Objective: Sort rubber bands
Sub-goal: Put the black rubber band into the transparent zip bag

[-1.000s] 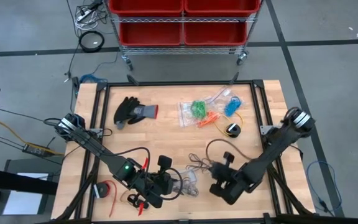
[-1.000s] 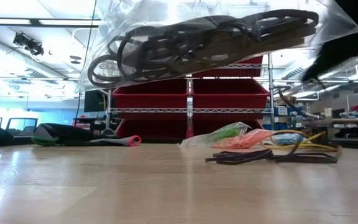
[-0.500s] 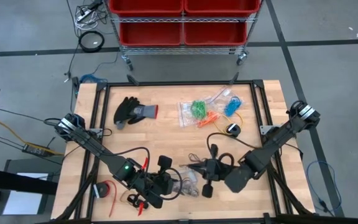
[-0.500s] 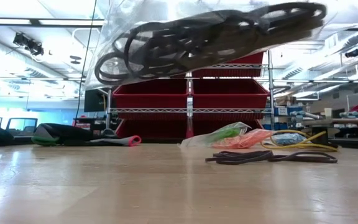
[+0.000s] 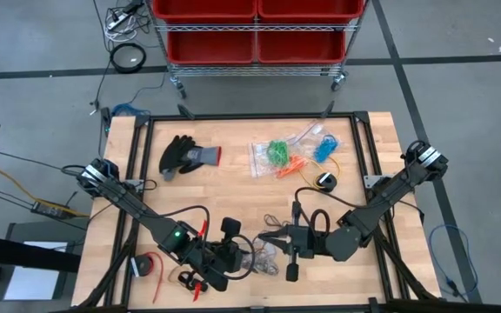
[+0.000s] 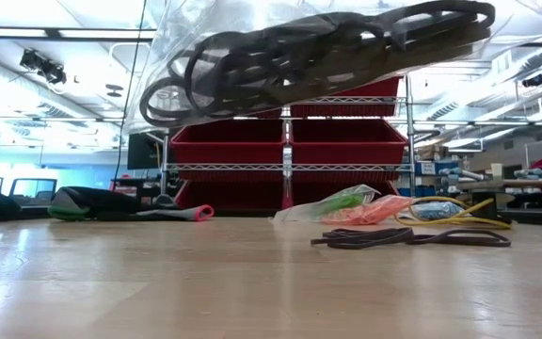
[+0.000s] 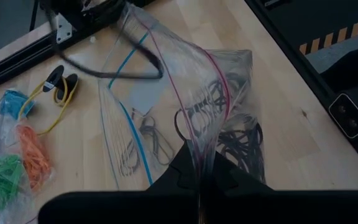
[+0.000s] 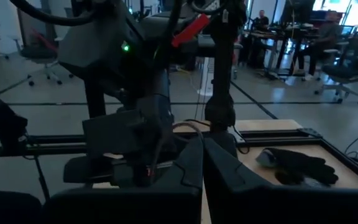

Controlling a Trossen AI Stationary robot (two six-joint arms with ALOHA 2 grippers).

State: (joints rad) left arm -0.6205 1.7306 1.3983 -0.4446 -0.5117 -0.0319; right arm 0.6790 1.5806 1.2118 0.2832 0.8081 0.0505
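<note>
A clear zip bag [image 6: 318, 56] full of black rubber bands hangs above the table's near middle, with my left gripper [image 7: 199, 182] shut on it. Its open mouth faces my right gripper [image 5: 266, 236], which points level at it from the table's right. That gripper is shut, and a black rubber band [image 7: 114, 70] dangles blurred below it. More loose black bands [image 6: 407, 237] lie flat on the wood. Bags of green [image 5: 277, 152], orange [image 5: 292, 165] and blue bands [image 5: 324, 148] lie at the far middle. My left gripper pinches one lip of the bag's mouth, by the zip strip [image 7: 201, 152], between its two fingers, slanting down from the table's left. The bag is lifted clear of the table, and its filled part sags beyond the fingers. My right gripper has the black band, but the place of contact lies beyond the left wrist view's edge and is dark in its own view. The band hangs slack below the level fingers, clear of the table.
A black glove [image 5: 185, 155] lies at the far left. A yellow cable [image 5: 320, 178] with a black end curls right of the sorted bags. A red and black object [image 5: 150, 265] sits at the near left corner. Red bins stand beyond the far edge.
My right gripper has risen from the table and gone toward the table's left, up to the bag's mouth, tipping from pointing down to level. The loose bands under it now lie flatter on the wood. The bag has stayed lifted in my left gripper.
</note>
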